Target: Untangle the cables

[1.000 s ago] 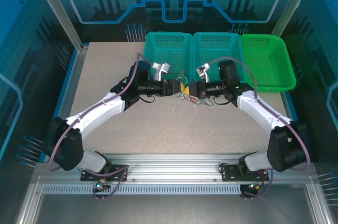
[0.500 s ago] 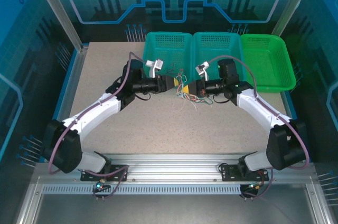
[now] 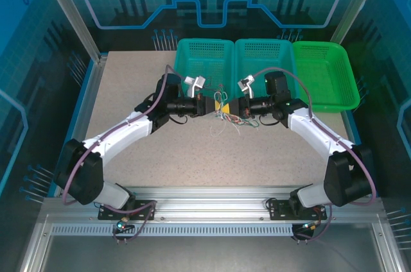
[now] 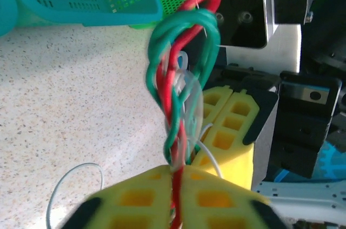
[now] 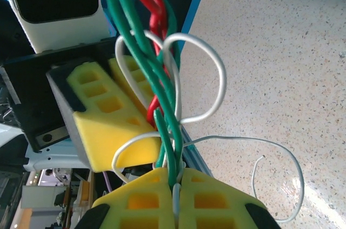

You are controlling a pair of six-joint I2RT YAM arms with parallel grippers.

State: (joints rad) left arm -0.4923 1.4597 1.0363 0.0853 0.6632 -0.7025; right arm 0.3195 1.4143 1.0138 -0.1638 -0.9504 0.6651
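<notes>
Cables point(image 4: 174, 96) pinched from both sides
My left gripper point(image 4: 175, 177) and right gripper point(image 5: 175, 180) are clamped on them; baskets point(image 3: 263, 54) crowd upper centre.

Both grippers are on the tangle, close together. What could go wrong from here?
Both the left gripper and right gripper are shut on the same twisted cables; pulling apart may tighten the twist rather than free a strand. The grippers sit very close, so a small move could knock them together. A loose white loop could snag on a gripper.
</notes>
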